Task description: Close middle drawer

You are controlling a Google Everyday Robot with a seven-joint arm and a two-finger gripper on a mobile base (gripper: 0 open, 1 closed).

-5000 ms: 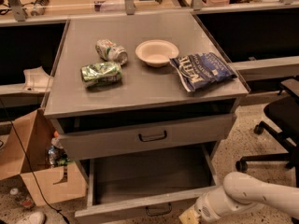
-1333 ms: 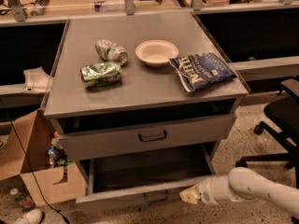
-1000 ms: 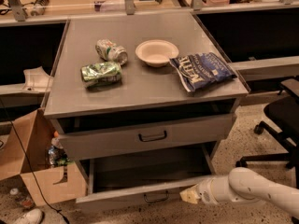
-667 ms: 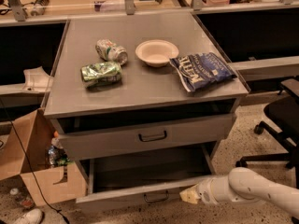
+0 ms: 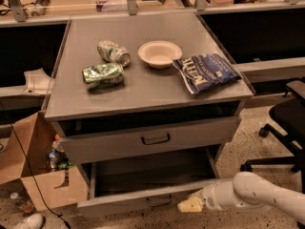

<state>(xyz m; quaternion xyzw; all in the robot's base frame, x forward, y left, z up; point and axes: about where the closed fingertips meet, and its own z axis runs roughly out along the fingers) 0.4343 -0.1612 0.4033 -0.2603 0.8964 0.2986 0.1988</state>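
Middle drawer stands open, claw at its front panel

We see a grey bench [image 5: 157, 87] filling the middle of the scene, with drawer fronts stacked on its near side. The upper drawer [image 5: 109, 144], taller in front, sits with a dark gap above it and a dark loop handle at its centre. Below it the middle drawer [image 5: 152, 173] is pulled out toward us, its shallow grey inside showing. Its low front panel is the nearest part of the bench, and the small loop handle [image 5: 159, 202] sits about midway along that panel.

The robot's white arm [image 5: 252, 197] reaches in from the near right corner. A black office chair [image 5: 286, 123] stands on the speckled floor to the right, and an open cardboard box [image 5: 28, 161] leans to the left of the drawers.

On the bench top, a blue snack bag [image 5: 206, 72] lies toward the right, a pale bowl [image 5: 159, 54] just left of it, a crushed green can [image 5: 103, 75] further left, and a second can [image 5: 114, 52] just beyond that one.

The claw [image 5: 190, 205] is at the right part of the middle drawer's front panel, just right of the handle; we cannot tell how far it is open, but it has hold of nothing
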